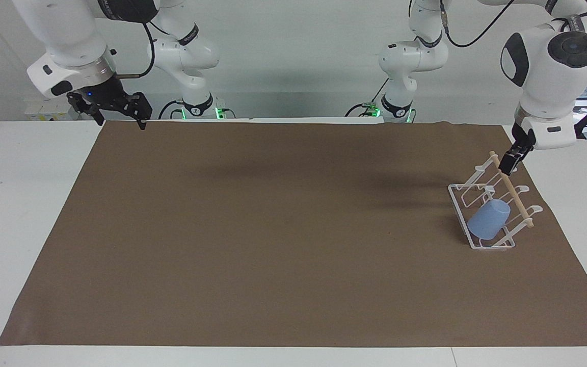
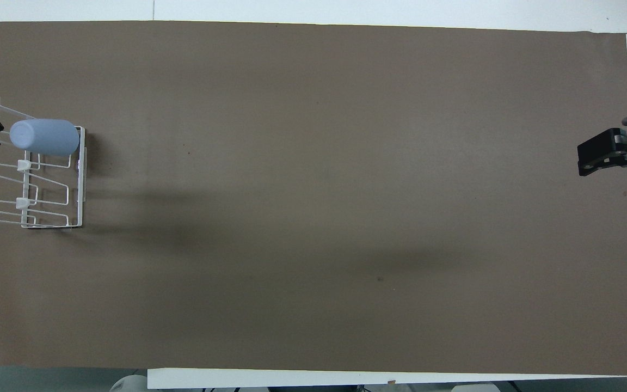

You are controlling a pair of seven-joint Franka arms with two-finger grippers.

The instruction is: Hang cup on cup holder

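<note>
Facing view shows you the cup (image 1: 488, 220) hung on the cup holder (image 1: 460, 205), left gripper (image 1: 510, 162) above its dowel (image 1: 514, 194), finger gap unreadable, right gripper (image 1: 120, 108) waiting, open, empty.

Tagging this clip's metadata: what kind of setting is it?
Probably a robotics lab bench, not a kitchen: two white arms, left gripper and right gripper, over a plain brown mat that carries only the cup holder with the cup on it.
</note>
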